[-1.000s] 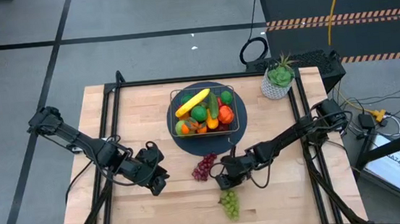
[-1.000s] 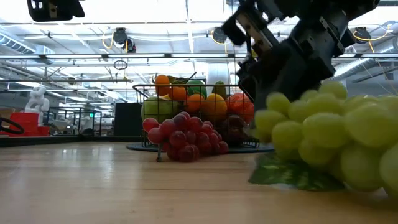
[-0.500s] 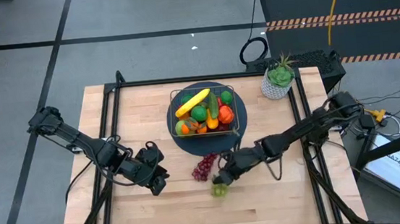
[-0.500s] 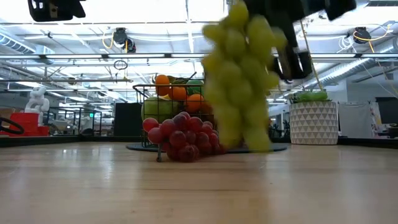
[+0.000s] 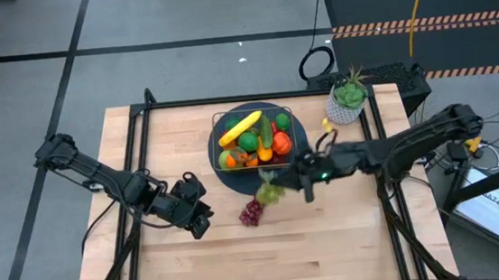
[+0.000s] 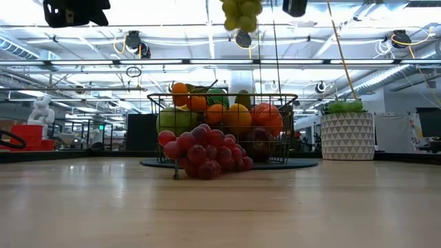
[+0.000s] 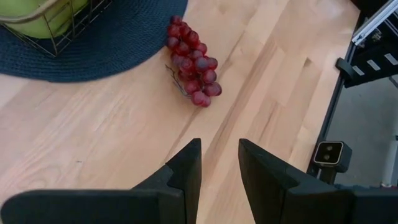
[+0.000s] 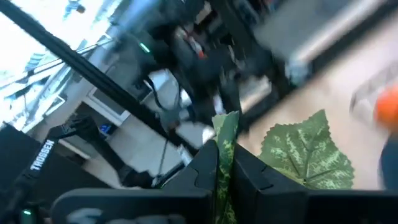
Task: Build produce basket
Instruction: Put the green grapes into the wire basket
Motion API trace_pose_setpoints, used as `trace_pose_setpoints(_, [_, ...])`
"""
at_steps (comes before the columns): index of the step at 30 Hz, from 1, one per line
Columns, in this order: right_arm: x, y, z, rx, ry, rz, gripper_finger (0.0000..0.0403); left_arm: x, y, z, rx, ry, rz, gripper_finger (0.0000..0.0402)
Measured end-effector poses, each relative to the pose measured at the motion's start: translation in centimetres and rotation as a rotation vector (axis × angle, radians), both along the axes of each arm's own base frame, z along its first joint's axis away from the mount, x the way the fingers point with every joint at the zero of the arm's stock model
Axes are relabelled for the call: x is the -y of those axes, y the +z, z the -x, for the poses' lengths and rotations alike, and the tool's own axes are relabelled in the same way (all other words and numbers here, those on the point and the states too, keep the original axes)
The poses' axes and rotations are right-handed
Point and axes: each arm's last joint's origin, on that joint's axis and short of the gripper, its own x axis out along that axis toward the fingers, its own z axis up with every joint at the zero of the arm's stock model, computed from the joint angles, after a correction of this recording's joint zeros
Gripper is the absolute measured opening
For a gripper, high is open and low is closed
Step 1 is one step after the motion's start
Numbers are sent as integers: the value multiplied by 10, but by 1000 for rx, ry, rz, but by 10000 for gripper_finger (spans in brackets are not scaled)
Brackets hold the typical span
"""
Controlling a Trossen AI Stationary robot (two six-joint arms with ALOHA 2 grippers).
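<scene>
Since a second ago the right gripper point(image 5: 291, 183) has lifted the green grapes point(image 5: 269, 192) off the table, pinching their stem so the bunch is hanging free beside the basket point(image 5: 255, 139). The left gripper point(image 7: 219, 163), fingers slightly apart, is waiting near the red grapes point(image 5: 252, 212).

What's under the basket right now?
The basket sits on a round dark mat, which lies on the wooden table. The mat's middle is hidden by the basket and its produce.
</scene>
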Motion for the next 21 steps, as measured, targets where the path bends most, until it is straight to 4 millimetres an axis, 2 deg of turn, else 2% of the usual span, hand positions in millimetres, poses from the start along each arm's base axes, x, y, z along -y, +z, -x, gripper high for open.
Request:
trace_pose_setpoints(5, [20,29,22,139,-35,261,15,-4,0,-2,3,12,-14,106])
trace_pose_setpoints(12, [40,57,51,269,-114,776,15,-8,0,-4,5,40,2,106])
trace_pose_setpoints(21, [66,76,77,227,-352,1175,15,-7,0,-4,-5,18,19,106])
